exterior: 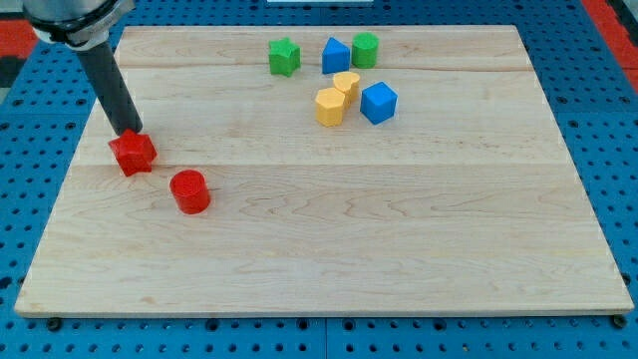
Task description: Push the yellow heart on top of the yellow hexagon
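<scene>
The yellow heart point(347, 85) sits near the view's top, right of centre. The yellow hexagon point(330, 106) lies just below and left of it, touching it. My tip point(130, 133) is far off at the view's left, resting at the top edge of a red star-shaped block point(133, 154). The rod rises from there up to the view's top left corner.
A red cylinder point(189, 191) lies below and right of the red star. A green star point(284, 57), a blue block point(336, 55) and a green cylinder point(365, 50) line the top. A blue cube point(379, 102) sits right of the yellow pair. The wooden board point(319, 259) lies on a blue perforated table.
</scene>
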`<state>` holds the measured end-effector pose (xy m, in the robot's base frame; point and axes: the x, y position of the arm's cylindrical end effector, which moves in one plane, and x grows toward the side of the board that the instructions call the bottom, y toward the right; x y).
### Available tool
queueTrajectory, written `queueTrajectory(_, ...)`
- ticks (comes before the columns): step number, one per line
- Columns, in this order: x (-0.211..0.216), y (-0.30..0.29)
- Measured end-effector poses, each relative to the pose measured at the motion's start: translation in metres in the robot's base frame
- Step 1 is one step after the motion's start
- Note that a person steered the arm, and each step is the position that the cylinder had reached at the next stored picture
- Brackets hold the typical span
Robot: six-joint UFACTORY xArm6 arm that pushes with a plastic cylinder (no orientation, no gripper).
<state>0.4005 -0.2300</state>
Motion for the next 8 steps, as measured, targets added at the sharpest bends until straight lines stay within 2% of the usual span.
queueTrajectory(3,0.052,0.03)
queueTrajectory(4,0.018,0.066)
queueTrajectory(5,0.008,0.153)
queueTrajectory(6,0.007,0.2)
queueTrajectory(7,-0.001,0.286)
queueTrajectory(8,-0.027,0.299)
